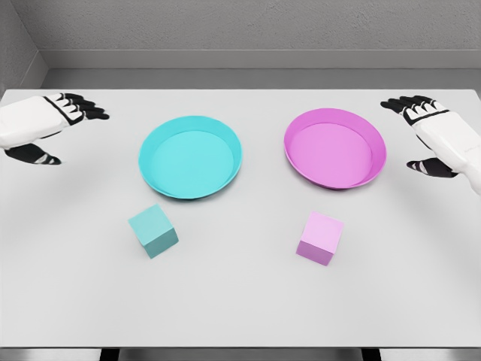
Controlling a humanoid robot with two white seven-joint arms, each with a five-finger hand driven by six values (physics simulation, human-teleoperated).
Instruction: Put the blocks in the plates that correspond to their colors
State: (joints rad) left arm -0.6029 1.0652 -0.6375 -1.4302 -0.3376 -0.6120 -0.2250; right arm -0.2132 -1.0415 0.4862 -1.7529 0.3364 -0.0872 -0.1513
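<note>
Both hands — left hand (52, 120), right hand (432, 124) — apparently spread, empty; blocks unmarked, beside plates.

Two plates sit side by side on the table (240, 316): the left plate (190, 156) behind one block (153, 231), the right plate (335, 147) behind the other block (320, 238).

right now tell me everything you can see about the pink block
The pink block is a plain, matte light-pink cube with three faces showing: a paler top and two darker sides. It sits flat on the white table, turned slightly so one corner points toward the camera. It lies just in front of the pink plate, apart from it, not inside. Nothing touches it but the table; both hands are far off at the table's back corners.
</note>
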